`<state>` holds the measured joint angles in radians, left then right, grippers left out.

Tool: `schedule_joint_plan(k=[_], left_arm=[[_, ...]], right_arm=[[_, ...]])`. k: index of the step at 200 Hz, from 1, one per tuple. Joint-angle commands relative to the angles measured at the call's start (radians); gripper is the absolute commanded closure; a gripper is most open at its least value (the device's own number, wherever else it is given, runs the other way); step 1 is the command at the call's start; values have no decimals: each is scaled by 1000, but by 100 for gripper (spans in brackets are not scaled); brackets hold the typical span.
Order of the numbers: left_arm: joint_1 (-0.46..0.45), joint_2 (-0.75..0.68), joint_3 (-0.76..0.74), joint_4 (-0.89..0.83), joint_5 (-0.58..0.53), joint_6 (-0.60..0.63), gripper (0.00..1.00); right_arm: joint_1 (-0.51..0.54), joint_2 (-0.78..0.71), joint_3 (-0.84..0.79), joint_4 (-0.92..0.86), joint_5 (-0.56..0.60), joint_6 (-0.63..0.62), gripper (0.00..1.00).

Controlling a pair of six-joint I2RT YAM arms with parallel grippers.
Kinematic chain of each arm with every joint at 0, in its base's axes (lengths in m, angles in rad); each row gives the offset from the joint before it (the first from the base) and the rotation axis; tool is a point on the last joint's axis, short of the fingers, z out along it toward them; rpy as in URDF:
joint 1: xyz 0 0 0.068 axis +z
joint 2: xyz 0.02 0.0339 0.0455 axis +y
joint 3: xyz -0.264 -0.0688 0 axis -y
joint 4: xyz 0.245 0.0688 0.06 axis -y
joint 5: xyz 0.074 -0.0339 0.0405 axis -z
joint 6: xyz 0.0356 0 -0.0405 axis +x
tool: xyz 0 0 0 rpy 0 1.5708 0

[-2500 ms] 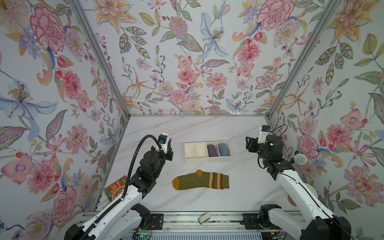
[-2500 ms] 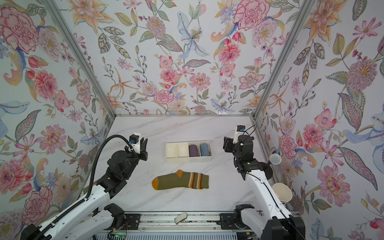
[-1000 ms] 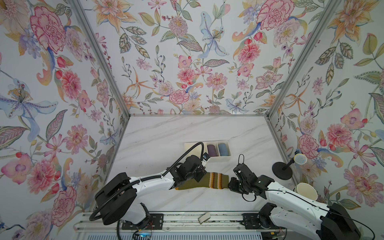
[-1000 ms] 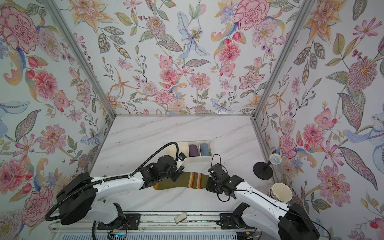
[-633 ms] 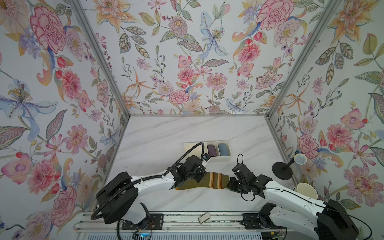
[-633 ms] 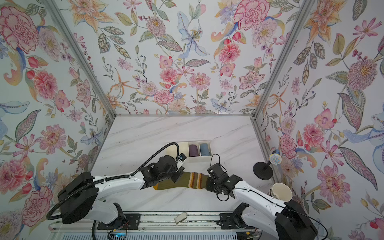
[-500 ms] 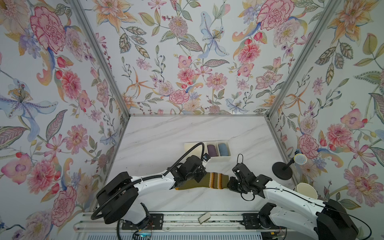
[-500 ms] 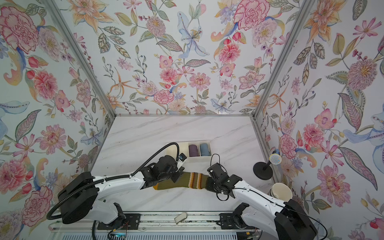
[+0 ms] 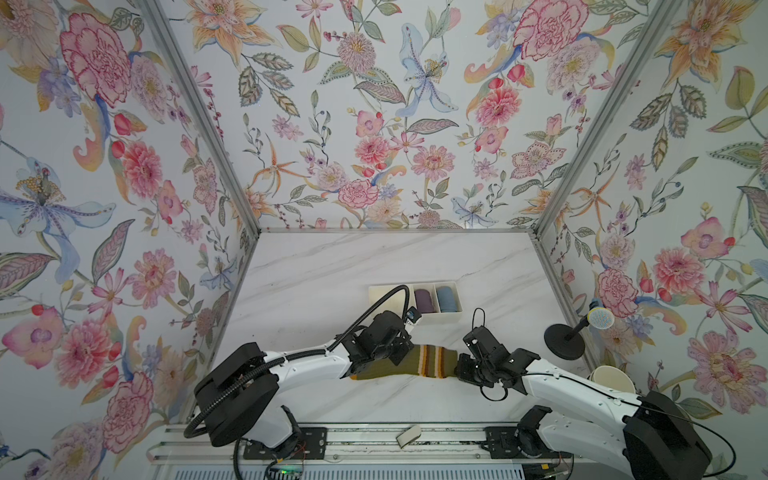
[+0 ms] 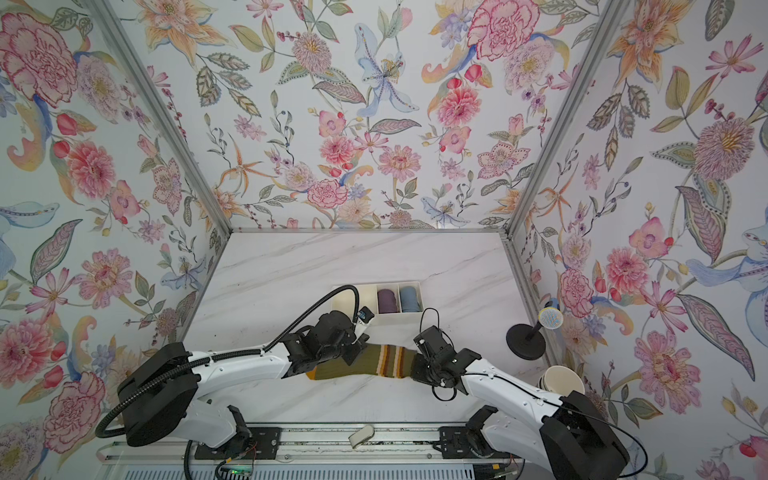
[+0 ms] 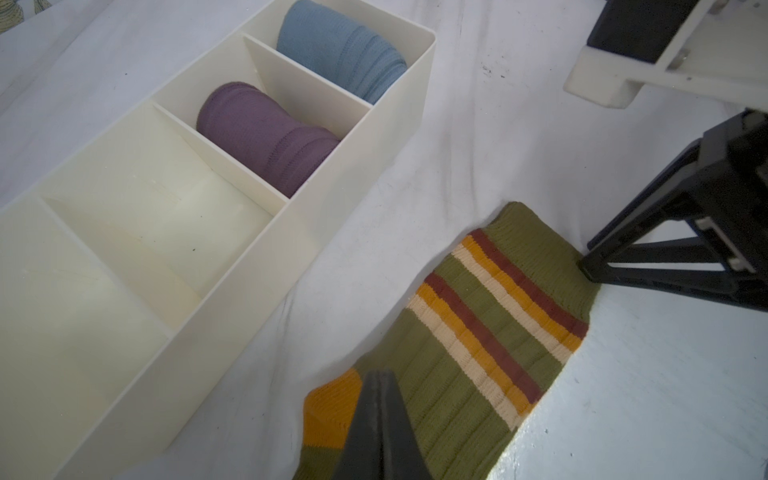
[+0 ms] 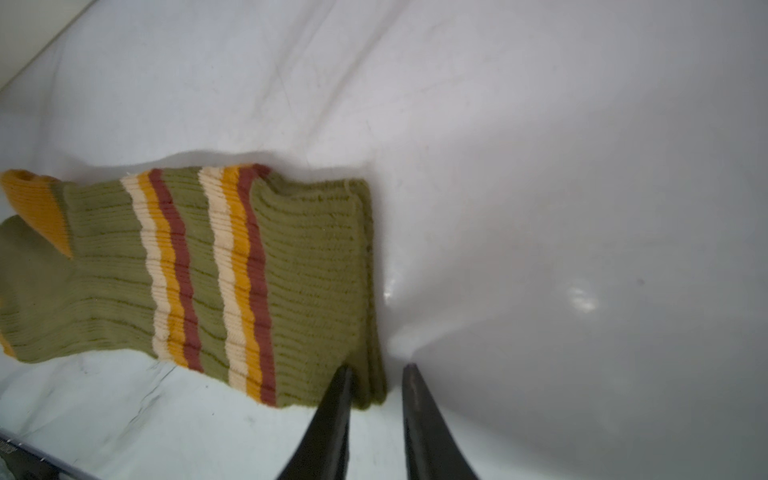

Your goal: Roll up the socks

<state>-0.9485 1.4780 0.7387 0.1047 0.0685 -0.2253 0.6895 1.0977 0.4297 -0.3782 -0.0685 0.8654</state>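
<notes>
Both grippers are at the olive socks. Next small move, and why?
Probably close the right gripper on the cuff. Its jaws stand apart astride the cuff corner of the socks, one over the fabric, the other over bare table. The left gripper is shut, tip above the fabric by the yellow heel.

White-shelled arms, black joints, looping black cables, dark tapered claws.
</notes>
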Motion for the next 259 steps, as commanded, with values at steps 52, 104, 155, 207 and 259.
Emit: schedule_joint_plan(k=[52, 104, 155, 207, 259], left_arm=[[-8, 2, 25, -15, -4, 6, 98], [3, -8, 22, -23, -7, 9, 99], [48, -62, -6, -5, 27, -12, 99], [124, -138, -38, 10, 93, -42, 100], [173, -188, -55, 10, 136, -55, 100]], right_arm=[[-5, 24, -18, 10, 0, 6, 81], [-5, 21, -21, 9, 1, 1, 90], [-2, 26, -5, -4, 7, -34, 100], [27, 23, 29, -28, 53, -60, 100], [72, 27, 95, -96, 138, -98, 100]])
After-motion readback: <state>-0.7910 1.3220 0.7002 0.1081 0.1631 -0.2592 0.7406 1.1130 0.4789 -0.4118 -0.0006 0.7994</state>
